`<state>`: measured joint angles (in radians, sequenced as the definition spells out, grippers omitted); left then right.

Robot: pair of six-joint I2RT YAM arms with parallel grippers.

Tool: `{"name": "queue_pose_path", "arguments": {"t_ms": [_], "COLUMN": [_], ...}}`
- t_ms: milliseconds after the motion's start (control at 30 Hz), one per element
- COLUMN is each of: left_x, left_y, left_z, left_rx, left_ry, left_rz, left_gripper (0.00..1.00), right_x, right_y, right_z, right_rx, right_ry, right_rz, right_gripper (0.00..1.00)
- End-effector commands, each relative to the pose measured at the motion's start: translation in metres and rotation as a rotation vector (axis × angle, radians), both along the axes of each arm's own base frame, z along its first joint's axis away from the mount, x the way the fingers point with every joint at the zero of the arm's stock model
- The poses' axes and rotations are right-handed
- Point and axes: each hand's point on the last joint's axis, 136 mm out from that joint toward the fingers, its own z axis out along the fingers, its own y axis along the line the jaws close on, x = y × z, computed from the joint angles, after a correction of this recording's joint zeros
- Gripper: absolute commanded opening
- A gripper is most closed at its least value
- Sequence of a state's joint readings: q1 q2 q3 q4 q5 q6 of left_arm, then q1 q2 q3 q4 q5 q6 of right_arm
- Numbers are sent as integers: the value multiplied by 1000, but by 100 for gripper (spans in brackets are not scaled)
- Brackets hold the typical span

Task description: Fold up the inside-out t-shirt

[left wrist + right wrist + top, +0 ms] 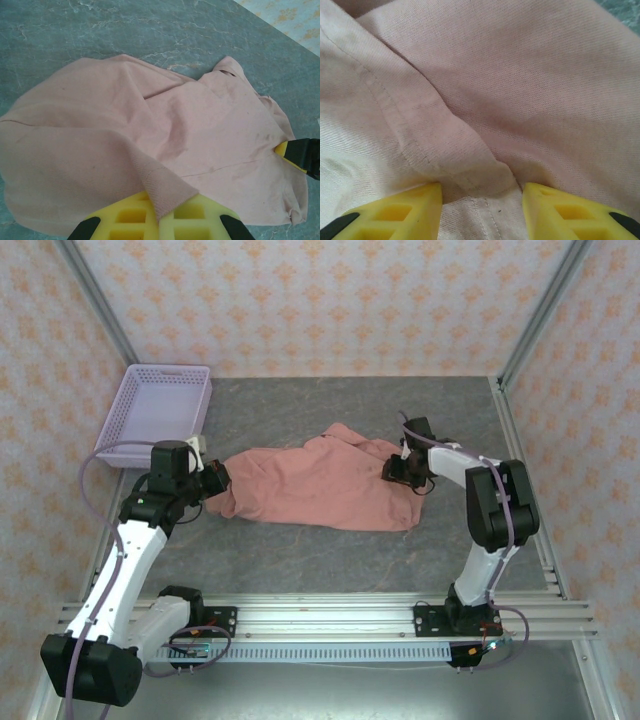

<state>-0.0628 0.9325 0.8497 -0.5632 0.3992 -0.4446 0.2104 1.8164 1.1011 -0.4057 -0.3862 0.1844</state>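
Nearest the arm bases, the grey table (330,560) is bare. The t-shirt (320,490) lies further in, mid-table, spread crosswise btwn the two arms in a loose, rumpled heap, not flat.

L gripper (160,222) sits at the shirt's left end, fingers pressed together on a hemmed corner; the ribbed hem edge pokes out btwn the yellow pads. R gripper (480,200) is at the opposite end w/ jaws apart, straddling a raised fold that carries a stitched seam. The cloth fills the gap, but a firm bite isn't evident.

Handling, as a judgement: light, thin knit, v. soft and limp. It'll sag and drape wherever it's unsupported, and wrinkles will shift w/ any tug. Not fragile and not slippery; the cloth should drag on the table surface rather than slide freely. Best holds are hems and seams, where doubled fabric gives the pads something thick. A single layer mid-panel would likely slip out or pull up only a small tent. Opposite ends suit stretching it flat.

Farthest back, at the left, is a lavender basket (165,370), only slightly apart from the shirt.
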Motion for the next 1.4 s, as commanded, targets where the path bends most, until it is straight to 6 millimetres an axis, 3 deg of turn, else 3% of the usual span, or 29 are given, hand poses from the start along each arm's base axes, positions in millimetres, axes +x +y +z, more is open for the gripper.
{"name": "queue_pose_path", "arguments": {"t_ms": [0, 267, 533, 1033, 1367], "left_x": [6, 6, 5, 3, 2], "left_y": [-2, -2, -2, 1, 1], "left_z": [13, 13, 14, 22, 24], "left_rx": [-1, -4, -1, 4, 4], "left_ry": [-46, -48, -51, -76, -79], "left_rz": [-21, -21, -22, -5, -9], "left_gripper": [0, 0, 0, 0, 0], "right_x": [3, 8, 4, 0, -1], "right_y": [6, 7, 0, -18, 1], "right_z": [-2, 7, 19, 50, 30], "right_rx": [17, 26, -5, -92, -41], "right_ry": [7, -26, -54, -118, -77], "right_rz": [19, 22, 18, -4, 22], "right_gripper": [44, 21, 14, 11, 15]}}
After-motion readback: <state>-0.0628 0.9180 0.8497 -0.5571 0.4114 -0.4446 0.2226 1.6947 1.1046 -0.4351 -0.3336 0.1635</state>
